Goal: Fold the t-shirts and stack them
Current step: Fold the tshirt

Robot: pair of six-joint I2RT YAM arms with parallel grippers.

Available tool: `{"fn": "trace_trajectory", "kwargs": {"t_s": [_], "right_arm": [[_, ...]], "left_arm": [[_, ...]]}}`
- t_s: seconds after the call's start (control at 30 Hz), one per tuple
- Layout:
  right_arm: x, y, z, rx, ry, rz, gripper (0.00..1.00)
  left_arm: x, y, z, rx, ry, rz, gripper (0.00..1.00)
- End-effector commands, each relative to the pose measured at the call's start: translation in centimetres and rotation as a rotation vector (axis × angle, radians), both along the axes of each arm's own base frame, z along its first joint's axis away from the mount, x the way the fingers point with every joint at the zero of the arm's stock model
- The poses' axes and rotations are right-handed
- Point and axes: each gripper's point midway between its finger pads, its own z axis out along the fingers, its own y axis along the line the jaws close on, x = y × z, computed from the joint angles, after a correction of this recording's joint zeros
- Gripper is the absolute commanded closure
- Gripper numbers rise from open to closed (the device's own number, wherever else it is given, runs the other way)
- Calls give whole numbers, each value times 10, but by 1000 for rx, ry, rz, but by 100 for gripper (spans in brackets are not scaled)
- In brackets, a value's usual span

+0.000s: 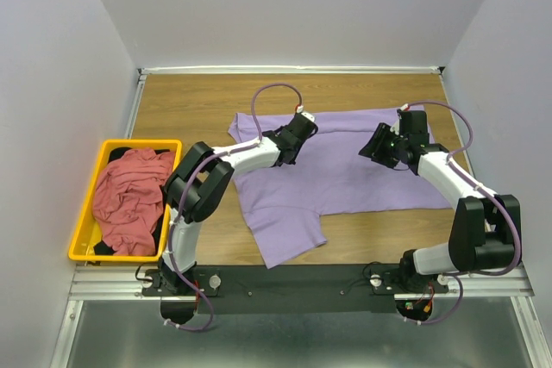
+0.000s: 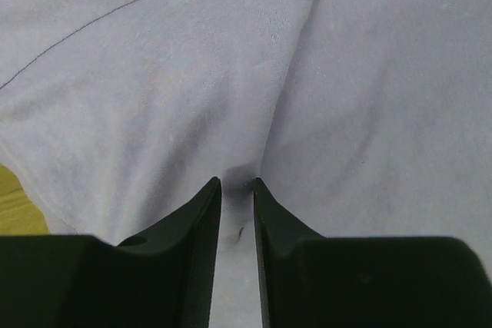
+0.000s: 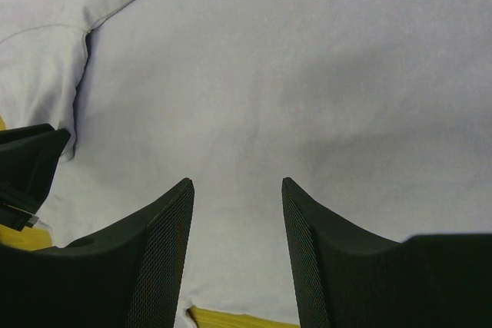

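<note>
Bin (image 1: pixel 142 143) holds pink shirt (image 1: pixel 129 196) — left claw (image 2: pixel 237 183) part open at lavender shirt (image 1: pixel 354 178) fold, right claw (image 3: pixel 237 182) open, empty.

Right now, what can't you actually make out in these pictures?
- Left wrist view: whether the left tool has pinched the purple shirt; its near-closed fingers hide the spot.
- Top view: the dark cloth in the yellow bin, mostly buried under the red-pink shirt.
- Both wrist views: the purple shirt's outline, cut off by the frame edges.
</note>
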Motion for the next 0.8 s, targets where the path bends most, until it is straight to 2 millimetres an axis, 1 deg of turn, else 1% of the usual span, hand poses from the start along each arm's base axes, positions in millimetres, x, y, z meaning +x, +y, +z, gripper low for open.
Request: {"fn": "trace_trajectory", "kwargs": {"t_s": [0.0, 0.13, 0.23, 0.27, 0.3, 0.33, 0.47, 0.63, 0.67, 0.77], "right_arm": [[-2, -3, -5, -17, 11, -21, 43], [-2, -3, -6, -18, 14, -16, 43], [-2, -3, -7, -21, 14, -15, 43], [-3, -4, -8, -24, 17, -17, 43], [-3, -4, -8, -25, 17, -20, 43], [-3, -4, -8, -24, 17, -17, 43], [-4, -4, -8, -26, 18, -15, 43], [-3, -2, -6, -23, 10, -3, 43], [-2, -2, -5, -26, 5, 4, 43], [-1, 0, -5, -21, 8, 15, 43]], "left_arm": [[2, -9, 4, -28, 0, -17, 67], [4, -6, -5, -11, 8, 2, 67], [6, -5, -9, 0, 5, 16, 72], [6, -4, -10, 5, 4, 19, 86], [10, -4, -6, 8, -12, 29, 95], [10, -2, -5, 17, -12, 35, 100], [18, -2, 10, 28, -43, 34, 100], [29, -3, 37, 27, -83, -11, 100], [33, 1, 42, 23, -87, -13, 100], [42, 4, 46, 10, -88, -42, 100]]}}
